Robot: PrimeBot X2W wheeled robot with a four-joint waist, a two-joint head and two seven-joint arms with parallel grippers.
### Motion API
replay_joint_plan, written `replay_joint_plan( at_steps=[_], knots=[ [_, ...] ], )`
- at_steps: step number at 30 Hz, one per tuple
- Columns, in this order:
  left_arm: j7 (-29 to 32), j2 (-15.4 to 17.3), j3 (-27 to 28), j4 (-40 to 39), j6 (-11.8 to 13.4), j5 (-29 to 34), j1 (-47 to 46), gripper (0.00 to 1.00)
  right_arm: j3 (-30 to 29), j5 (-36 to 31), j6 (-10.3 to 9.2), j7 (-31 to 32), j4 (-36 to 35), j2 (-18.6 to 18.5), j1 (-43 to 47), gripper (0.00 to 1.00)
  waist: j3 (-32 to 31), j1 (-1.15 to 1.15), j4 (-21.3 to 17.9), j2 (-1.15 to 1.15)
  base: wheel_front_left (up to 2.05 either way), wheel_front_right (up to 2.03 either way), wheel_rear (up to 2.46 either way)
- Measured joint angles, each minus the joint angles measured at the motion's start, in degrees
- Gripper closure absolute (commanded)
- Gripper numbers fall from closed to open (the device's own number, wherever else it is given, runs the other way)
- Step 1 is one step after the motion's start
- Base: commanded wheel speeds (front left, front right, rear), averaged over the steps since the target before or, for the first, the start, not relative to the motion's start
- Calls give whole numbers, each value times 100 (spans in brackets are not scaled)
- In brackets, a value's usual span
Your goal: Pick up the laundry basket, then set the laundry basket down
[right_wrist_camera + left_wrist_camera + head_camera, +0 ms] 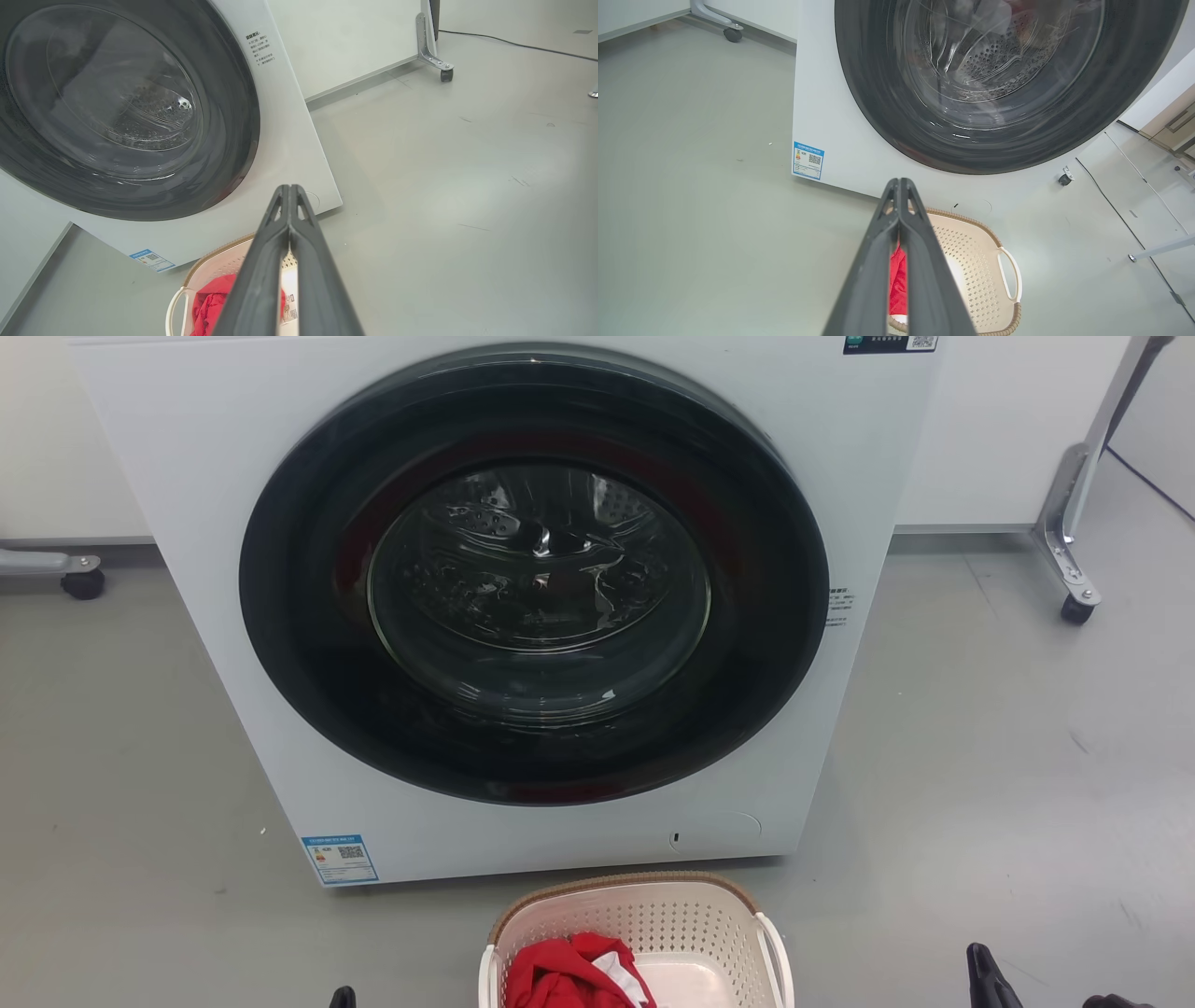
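Left end effector (900,184) has its two long dark fingers pressed together at the tips, gripping nothing. The right end effector (289,189) is closed the same way and is also empty. In the head view each one shows only as a dark tip at the bottom edge: the left just beside the basket's left side, the right well apart from it on the right. In the wrist views both point forward towards the washer's lower front.

One cream rounded-rectangular plastic laundry basket (653,919), with perforated walls, a brown woven-look rim and two white side handles, stands on the grey floor (980,756) just in front of one white front-loading washing machine (187,476). The machine's round dark glass door (532,579) is closed. One crumpled red garment (560,980) lies in the basket, with a bit of white cloth beside it.

A small printed label (290,305) sits inside the basket. A blue sticker with a QR code (341,859) sits at the washer's lower left corner, and a block of small print (837,607) lies right of the door. None of the writing can be read.

Two metal legs on castors stand on the floor, one at each side (82,581) (1074,602).
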Motion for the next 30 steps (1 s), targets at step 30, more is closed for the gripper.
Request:
replay_joint_plan(
  at_steps=[30],
  knots=[
    [550,-30,513,166,-405,-2258,-371,100,-701,2221,388,623,88,229,-241,100,61,0,48,0,0,0,0]
  ],
)
